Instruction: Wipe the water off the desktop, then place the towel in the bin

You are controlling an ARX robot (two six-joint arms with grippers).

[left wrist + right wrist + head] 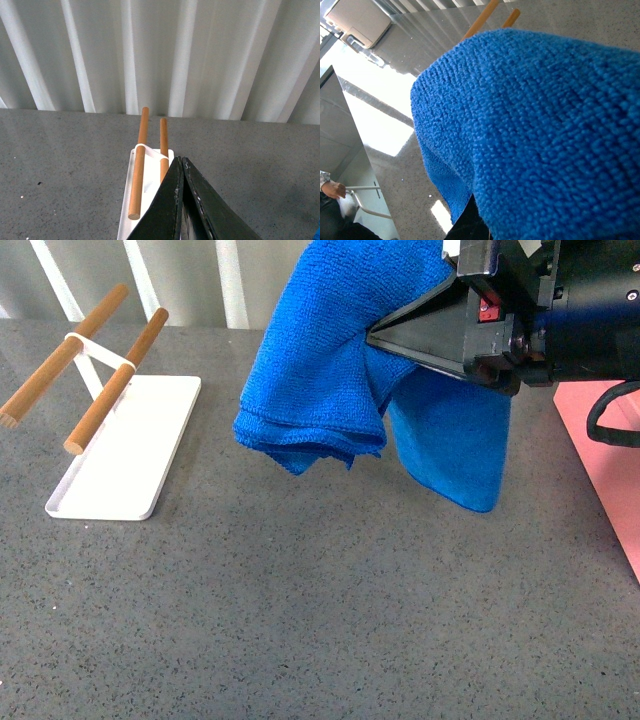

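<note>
The bright blue towel (330,370) hangs in the air above the dark speckled desktop (300,620), folds drooping down. My right gripper (385,338) is shut on the towel at the upper right of the front view, its black body reaching in from the right. In the right wrist view the towel (535,130) fills most of the picture and hides the jaws. The pink bin (608,460) shows at the right edge, just right of the towel. My left gripper (181,162) is shut and empty, low over the desktop, pointing at the white tray (126,215).
A flat white tray (125,450) with two wooden bars (115,380) lies at the back left of the desktop. A white ribbed wall (160,55) runs along the far edge.
</note>
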